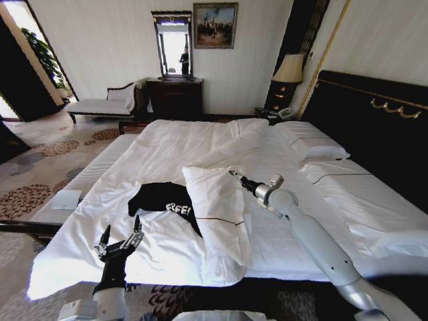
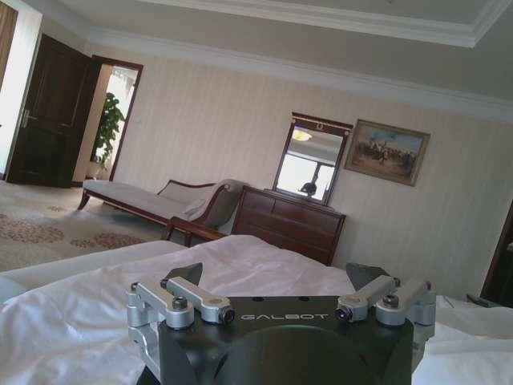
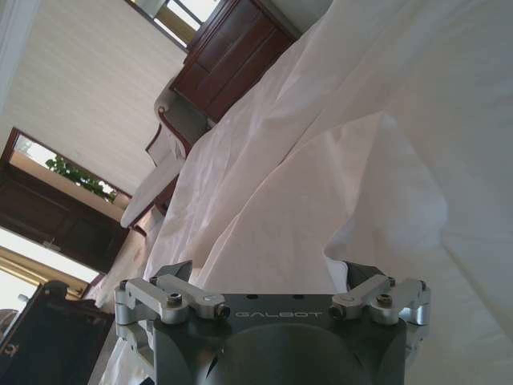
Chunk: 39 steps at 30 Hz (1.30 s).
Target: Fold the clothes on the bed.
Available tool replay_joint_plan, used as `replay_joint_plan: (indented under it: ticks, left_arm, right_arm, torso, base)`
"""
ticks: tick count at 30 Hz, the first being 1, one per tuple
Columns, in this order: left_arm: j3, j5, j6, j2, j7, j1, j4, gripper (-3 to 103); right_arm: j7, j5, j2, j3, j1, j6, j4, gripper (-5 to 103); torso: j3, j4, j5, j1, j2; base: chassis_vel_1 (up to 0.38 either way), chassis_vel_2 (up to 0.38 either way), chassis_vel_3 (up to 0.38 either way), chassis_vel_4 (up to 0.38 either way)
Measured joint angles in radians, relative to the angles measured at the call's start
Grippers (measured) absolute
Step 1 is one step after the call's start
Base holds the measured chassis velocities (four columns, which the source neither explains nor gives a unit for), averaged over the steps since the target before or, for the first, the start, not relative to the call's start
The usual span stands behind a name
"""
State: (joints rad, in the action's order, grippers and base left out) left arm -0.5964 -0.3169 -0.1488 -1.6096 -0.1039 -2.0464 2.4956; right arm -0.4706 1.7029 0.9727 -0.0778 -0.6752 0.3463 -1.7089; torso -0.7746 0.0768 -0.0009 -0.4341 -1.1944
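Head view first: the bed (image 1: 200, 144) takes up most of the room, white sheets against a tall dark headboard (image 1: 374, 127). The black T-shirt (image 1: 160, 198) lies crumpled near the bed's foot edge, toward its left corner, with white lettering that reads partly as "FREE!" turned up. A white pillow (image 1: 217, 210) lies over the shirt's right side, touching it. The left gripper (image 1: 120, 239) hovers over the sheet at the foot edge, just short of the shirt, its fingers spread apart and holding nothing. The right arm reaches across the bed from the right, and the right gripper (image 1: 234, 175) sits at the pillow's upper edge; whether its fingers are apart or together cannot be told here.

Left wrist view: the gripper body carries the word "GALBOT" (image 2: 284, 317), and the two dark fingertips (image 2: 186, 275) stand wide apart above white bedding. Beyond are a dark dresser (image 2: 288, 228), a mirror (image 2: 313, 164), a framed painting (image 2: 386, 152) and a chaise longue (image 2: 144, 200).

Right wrist view: "GALBOT" (image 3: 279, 315) shows again on the body. The fingertips (image 3: 178, 270) stand spread, with a fold of white fabric (image 3: 377, 200) rising between and past them; contact cannot be told.
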Motion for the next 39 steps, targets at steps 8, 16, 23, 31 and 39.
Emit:
replay_joint_plan:
  ticks: [8,16,23,31,39]
  left_arm:
    - [-0.012,-0.001,0.001,0.001,-0.007,0.008,-0.012,100]
    - [-0.025,-0.007,0.001,0.001,-0.011,0.011,-0.021,100]
    - [-0.036,-0.009,0.002,0.001,-0.014,0.024,-0.04,100]
    - [-0.044,-0.013,0.005,0.001,-0.017,0.037,-0.057,100]
    - [-0.05,-0.018,0.005,0.001,-0.02,0.043,-0.067,100]
  right_arm:
    - [-0.004,-0.014,0.041,0.082,0.057,0.019,0.041,100]
    - [0.003,-0.037,0.091,0.165,0.11,0.04,0.106,100]
    - [0.032,-0.06,0.153,0.205,0.157,0.041,0.188,100]
    - [0.102,-0.113,0.208,0.234,0.176,0.036,0.244,86]
    - [0.107,-0.141,0.234,0.239,0.178,0.03,0.255,65]
  torso:
    - [0.0,0.0,0.0,0.0,0.0]
    - [0.0,0.0001,0.0,0.0,0.0]
    - [0.0,0.0,-0.0001,0.0,0.0]
    - [0.0,0.0001,-0.0001,0.0,0.0]
    - [0.0,-0.0001,0.0001,0.0,0.0]
  base:
    - [0.0,0.0,0.0,0.0]
    - [0.0,0.0,0.0,0.0]
    - [0.0,0.0,0.0,0.0]
    - [0.0,0.0,0.0,0.0]
    - [0.0,0.0,0.0,0.0]
